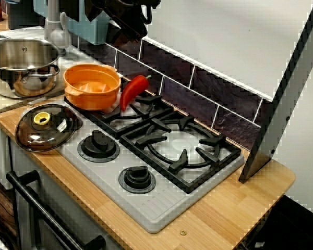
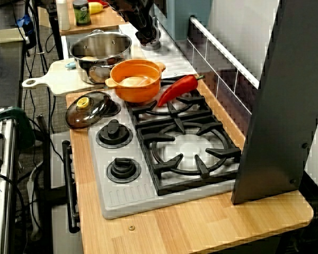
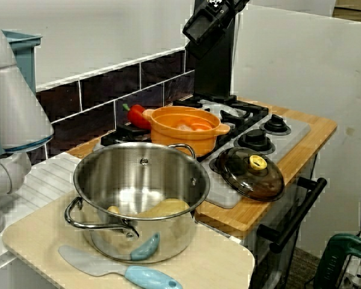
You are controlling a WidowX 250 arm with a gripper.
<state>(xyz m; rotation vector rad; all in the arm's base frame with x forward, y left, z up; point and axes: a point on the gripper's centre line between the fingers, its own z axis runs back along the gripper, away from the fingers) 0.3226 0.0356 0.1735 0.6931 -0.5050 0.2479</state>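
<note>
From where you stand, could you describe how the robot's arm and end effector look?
The end effector is black and blocky, with small white marks near its top in the side view; everything above it is cut off by the frame.

A mock kitchen in a lab; gas hob (image 1: 182,151), tiled backsplash (image 1: 198,96), wooden worktop (image 1: 235,208); robot arm (image 3: 15,114) alongside.

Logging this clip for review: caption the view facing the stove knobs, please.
Orange pot on the far burner, red pepper beside it, glass lid by the knobs, steel pot beyond.
</note>
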